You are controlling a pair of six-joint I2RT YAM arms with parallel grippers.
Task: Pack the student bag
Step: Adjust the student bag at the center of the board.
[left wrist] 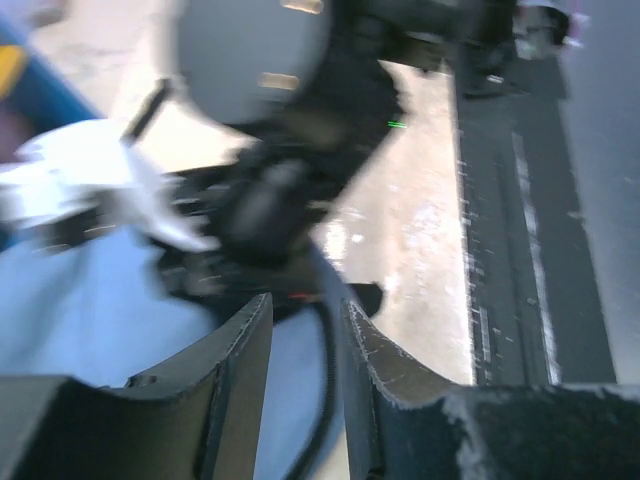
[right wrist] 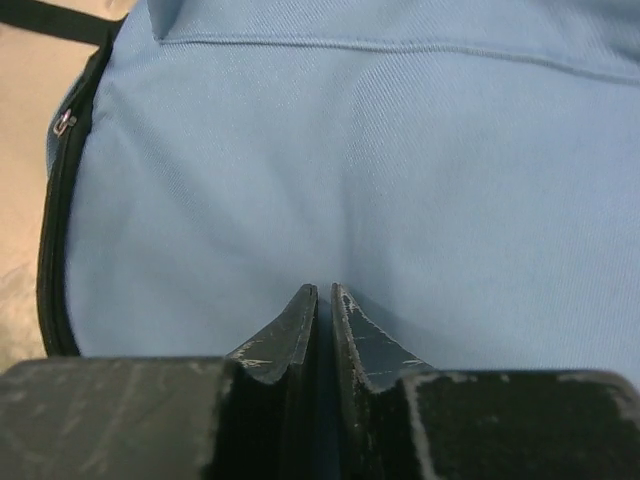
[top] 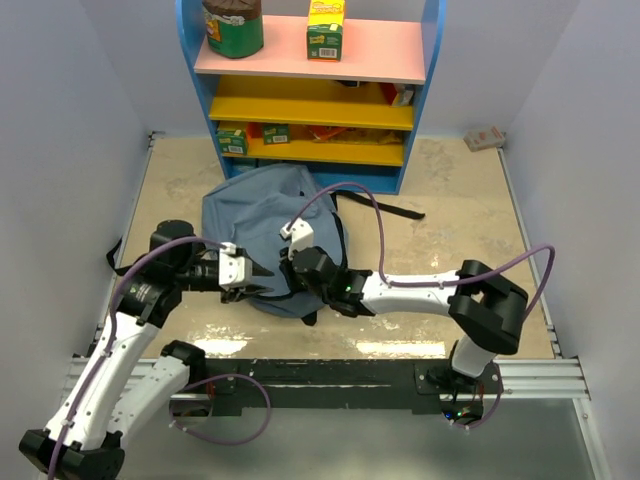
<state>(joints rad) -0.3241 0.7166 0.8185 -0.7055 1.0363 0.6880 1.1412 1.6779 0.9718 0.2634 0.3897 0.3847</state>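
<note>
The student bag, a grey-blue backpack, lies flat on the table in front of the shelf. My right gripper is at the middle of the bag. In the right wrist view this gripper is shut, pinching a fold of the blue bag fabric; a black zip line runs down the left. My left gripper reaches over the bag from the left. Its fingers stand a narrow gap apart with nothing in the gap.
A blue shelf unit stands behind the bag, with a green jar and a yellow-green box on top and small boxes lower down. A black strap trails right. A small object lies at the back right.
</note>
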